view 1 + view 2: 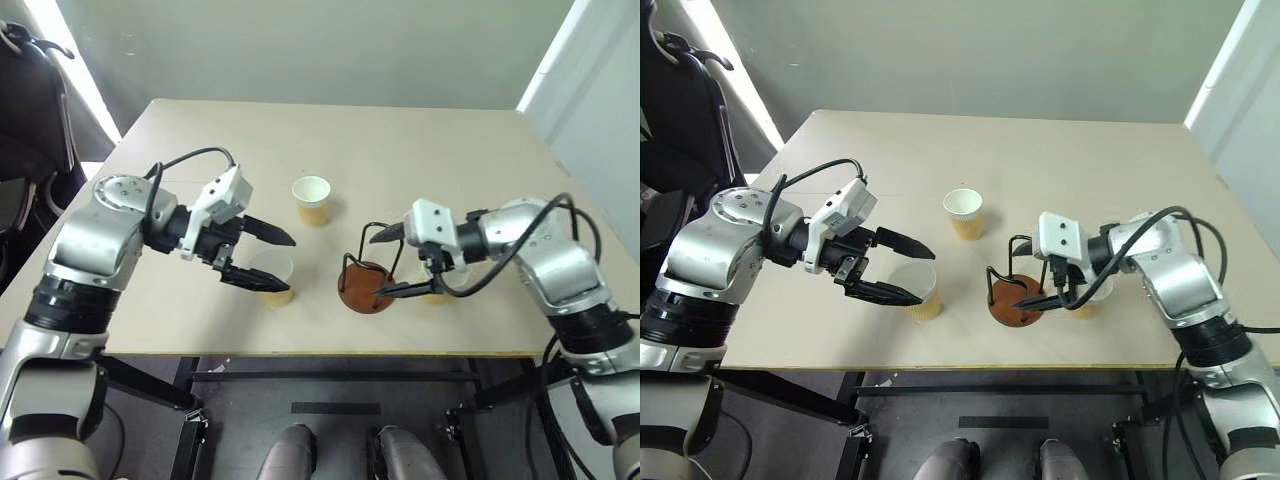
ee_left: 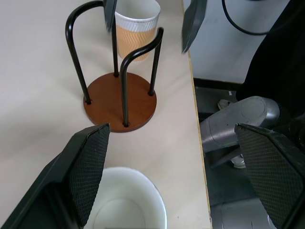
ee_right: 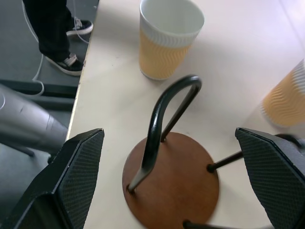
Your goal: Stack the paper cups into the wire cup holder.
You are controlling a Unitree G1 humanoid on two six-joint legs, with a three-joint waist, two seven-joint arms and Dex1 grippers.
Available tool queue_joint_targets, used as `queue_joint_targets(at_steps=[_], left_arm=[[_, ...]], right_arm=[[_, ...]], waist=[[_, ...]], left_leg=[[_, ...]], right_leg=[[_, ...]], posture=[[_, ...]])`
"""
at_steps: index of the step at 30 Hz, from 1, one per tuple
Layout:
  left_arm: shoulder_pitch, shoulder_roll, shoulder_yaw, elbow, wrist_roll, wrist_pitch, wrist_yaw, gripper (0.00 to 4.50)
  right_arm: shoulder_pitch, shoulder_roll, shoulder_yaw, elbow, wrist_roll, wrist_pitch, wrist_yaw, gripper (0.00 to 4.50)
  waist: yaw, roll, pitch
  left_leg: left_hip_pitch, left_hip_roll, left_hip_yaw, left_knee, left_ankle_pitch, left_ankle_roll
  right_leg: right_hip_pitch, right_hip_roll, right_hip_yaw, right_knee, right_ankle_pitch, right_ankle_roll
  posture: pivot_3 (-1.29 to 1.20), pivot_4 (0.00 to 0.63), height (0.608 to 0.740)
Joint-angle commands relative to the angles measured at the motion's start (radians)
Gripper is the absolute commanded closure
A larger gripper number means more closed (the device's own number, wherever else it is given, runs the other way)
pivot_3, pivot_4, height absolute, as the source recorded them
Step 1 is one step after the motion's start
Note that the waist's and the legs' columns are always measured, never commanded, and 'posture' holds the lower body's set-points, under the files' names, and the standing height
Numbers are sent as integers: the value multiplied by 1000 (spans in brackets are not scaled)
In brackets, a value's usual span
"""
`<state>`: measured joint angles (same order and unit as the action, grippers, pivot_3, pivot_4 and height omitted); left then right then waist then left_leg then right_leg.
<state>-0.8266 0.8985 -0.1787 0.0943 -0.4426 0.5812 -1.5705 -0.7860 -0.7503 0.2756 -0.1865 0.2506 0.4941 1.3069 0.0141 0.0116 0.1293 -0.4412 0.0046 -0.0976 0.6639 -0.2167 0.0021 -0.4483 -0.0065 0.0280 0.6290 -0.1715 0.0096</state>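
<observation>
Table (image 1: 420, 150): beige top, near edge runs along the bottom of the head view. Everything sits in the near half.

Left claw (image 1: 258, 255): at about 9 o'clock from table centre, pointing toward 3 o'clock and tilted down. Fingers spread wide, one above the other, held well above the near-left cup (image 1: 274, 279). Wrist view looks straight down into that cup's white inside, between the two black pads (image 2: 88, 169). Not gripping anything; fingers stand clear of the cup.

Right claw (image 1: 392, 262): at about 4 o'clock from centre, pointing toward 9 o'clock, tilted down. Fingers wide open, holding nothing. Lower fingertip hangs over the holder's base, upper one near the top of the hoops. Wrist view has the holder between the two pads (image 3: 78, 176).

Wire cup holder (image 1: 366, 285): upright near the front edge, roughly 6 o'clock from centre. Black hoops on a round red-brown disc. No cup in it.

Cups, three, all upright and mouth up:
- near-left cup: just at 9 o'clock of the holder, close to the front edge.
- far cup (image 1: 312, 200): near table centre, at 11 o'clock from the holder, standing clear of both claws.
- right cup (image 1: 1092, 297): just at 3 o'clock of the holder, partly hidden behind the right claw and its cable; seen behind the hoops in the left wrist view (image 2: 136, 31).
</observation>
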Motion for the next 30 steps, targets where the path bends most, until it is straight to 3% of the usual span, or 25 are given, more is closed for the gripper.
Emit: queue_joint_targets(at_steps=[1, 9, 14, 22, 25, 30], left_arm=[[-23, -5, 5, -11, 1, -13, -24, 0], [-34, -29, 1, 3, 14, -26, -28, 0], [-43, -37, -3, 15, 20, -35, -31, 0], [-41, -30, -2, 11, 19, -43, -32, 0], [-41, -29, -3, 12, 21, -46, -32, 0], [-45, -30, -5, 14, 21, -47, -33, 0]], right_arm=[[-18, -57, -41, -69, 26, -1, 43, 20], [22, -200, -5, -25, -95, -155, 85, 20], [54, -215, 59, 43, -226, -295, 80, 20], [87, -213, 81, 108, -307, -393, 94, 20], [81, -217, 68, 134, -302, -391, 106, 593], [75, -220, 54, 142, -297, -386, 115, 2253]], waist=[[0, 0, 0], [2, 0, 0], [1, 0, 0], [2, 0, 0], [4, 0, 0], [10, -1, 0]], left_leg=[[0, 0, 0, 0, 0, 0], [0, 0, 0, 1, 0, 0], [0, 0, 0, 0, 0, 0], [1, 0, 0, 1, 0, 1], [1, 0, 0, 2, 0, 1], [2, 0, 0, 2, 0, 2]], right_leg=[[0, 0, 0, 0, 0, 0], [1, 0, 0, 0, 0, 1], [1, 0, 0, 0, 4, 6], [1, 0, 0, 0, 4, 7], [3, 0, 0, -1, 4, 7], [4, 0, 0, -1, 4, 7]], posture=[[0, 150, 740], [0, 150, 740], [0, 150, 740], [0, 150, 740], [0, 150, 740], [0, 150, 740]])
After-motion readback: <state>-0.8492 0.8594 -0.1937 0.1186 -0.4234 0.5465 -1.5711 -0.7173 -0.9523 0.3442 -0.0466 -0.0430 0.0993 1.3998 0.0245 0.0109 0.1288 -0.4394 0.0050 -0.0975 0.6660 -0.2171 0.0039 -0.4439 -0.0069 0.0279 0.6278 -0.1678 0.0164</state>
